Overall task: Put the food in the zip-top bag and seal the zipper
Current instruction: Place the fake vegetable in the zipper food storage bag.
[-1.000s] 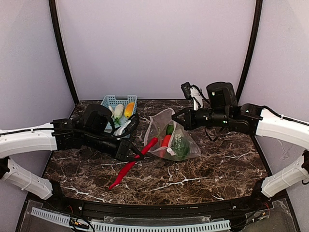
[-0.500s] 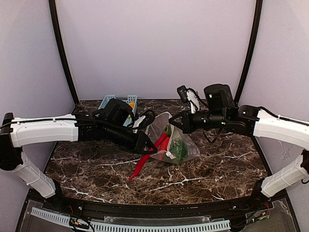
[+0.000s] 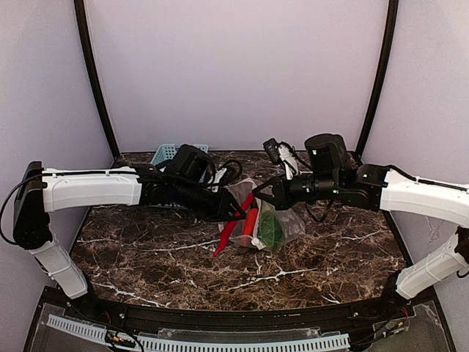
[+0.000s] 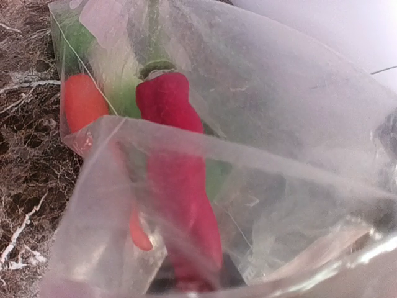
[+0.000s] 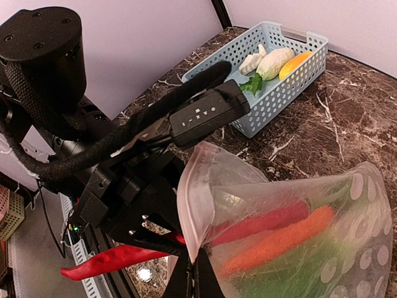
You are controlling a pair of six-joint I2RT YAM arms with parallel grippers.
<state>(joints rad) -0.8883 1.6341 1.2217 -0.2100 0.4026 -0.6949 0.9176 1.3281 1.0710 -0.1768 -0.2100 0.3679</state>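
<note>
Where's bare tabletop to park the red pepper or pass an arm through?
Bare marble table runs along the near edge, in front of the clear dotted zip-top bag, widest front left and front right. Crowded: the bag's mouth, where the left gripper holding the long red pepper meets the right gripper; also back-left, at the light-blue lattice basket.

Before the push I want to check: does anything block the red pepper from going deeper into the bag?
Nothing blocks the mouth; the right gripper holds the zip-top bag open. Inside, an orange piece and a green piece lie beside the red pepper, possibly crowding it.
</note>
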